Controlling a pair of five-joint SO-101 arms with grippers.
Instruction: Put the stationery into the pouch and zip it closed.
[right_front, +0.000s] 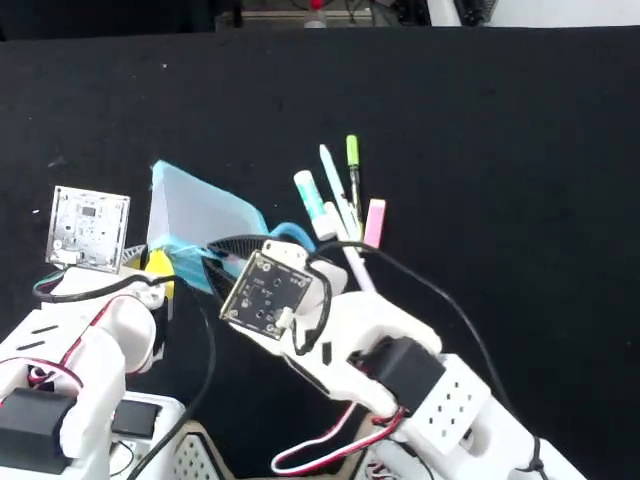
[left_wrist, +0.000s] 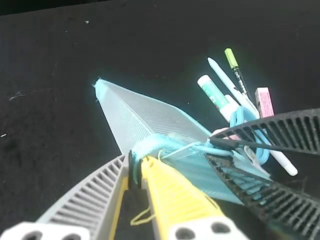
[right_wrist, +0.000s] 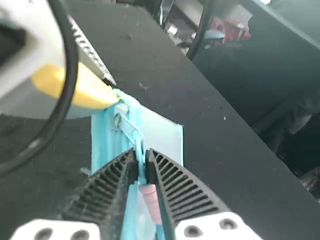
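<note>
ZIP BEFORE CARGO: Two robot arms work a pale blue pouch (right_front: 195, 205) on a black table (right_front: 480, 150). The right hand (right_wrist: 141, 157) is pinched together on the thin zip pull (right_wrist: 131, 132). The left hand (left_wrist: 135, 160), its yellow and white fingers clamped on the pouch's end at the zip line, anchors the fabric. The stationery (right_front: 335, 200), pens and markers with a pink eraser (right_front: 375, 222), lies fanned on the table to the pouch's right in the high view, just past the right hand and held by neither. Whether any piece reaches into the pouch's mouth cannot be told, because the right hand's black fingers cover that spot.

The chief risk, judged from this arrangement, is a zip drawn shut with the stationery outside, which would leave the task undone. The pull is also slim and held only at the fingertips, so a sideways tug could slide it free. If the left hand's hold on the seam gives, the pouch would likely bunch or drag along the table rather than let the slider run. The two hands sit close together over the zip, so a careless stroke could knock one against the other or sweep the pens aside.
</note>
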